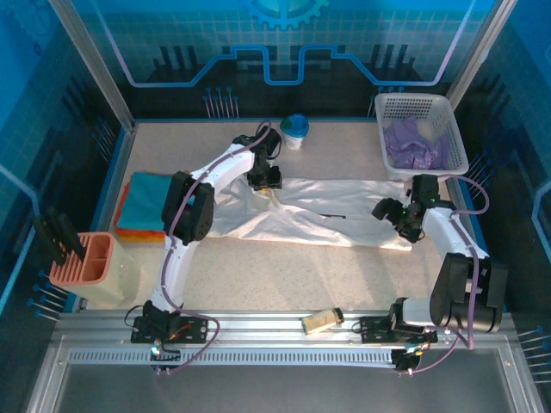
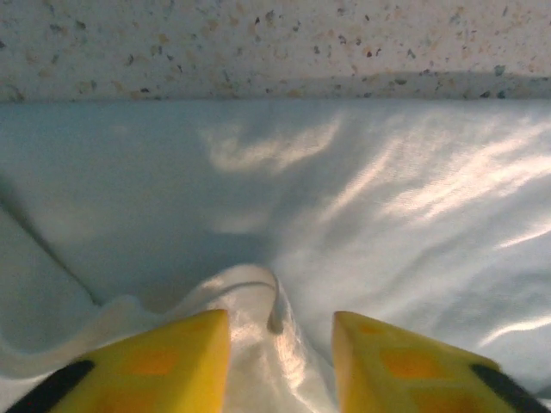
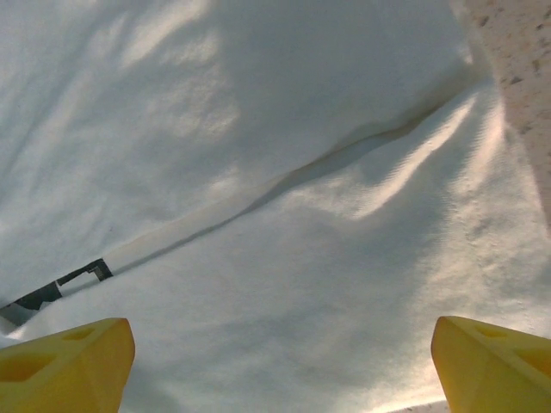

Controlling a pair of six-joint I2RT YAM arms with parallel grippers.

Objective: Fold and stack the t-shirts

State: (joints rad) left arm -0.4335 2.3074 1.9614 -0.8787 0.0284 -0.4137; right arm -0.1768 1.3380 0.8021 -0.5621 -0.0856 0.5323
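The white t-shirt [image 1: 344,231] lies spread across the middle of the speckled table [image 1: 301,280], long side running left to right, rumpled along its near-left edge.

The left gripper [image 1: 269,182] sits at the shirt's far-left edge. In the left wrist view its yellow fingers [image 2: 172,361] stand partly apart, and a raised ridge of the white cloth [image 2: 387,198] stands between them, leaning toward the left finger. The cloth does not look squeezed. Past the ridge the shirt lies flat up to its straight edge, with bare tabletop [image 2: 258,43] beyond.

The right gripper [image 1: 398,222] is over the shirt's right end. In the right wrist view the gripper [image 3: 282,331] is spread wide, its fingers at the two lower corners, and nothing is pinched. White cloth [image 3: 258,129] lies beneath, crossed by a diagonal fold, with a small black label [image 3: 60,288] at the fold's lower left. A strip of table [image 3: 516,43] shows at the upper right.

Just left of the spread shirt, a folded teal t-shirt [image 1: 148,200] rests on top of an orange one [image 1: 138,232]. A pale purple t-shirt [image 1: 413,142] lies crumpled in the white lattice basket [image 1: 417,106] at the far right. A blue-lidded cup [image 1: 295,131] stands beyond the left gripper, and a salmon-pink ribbed tray [image 1: 82,258] sits at the left edge.
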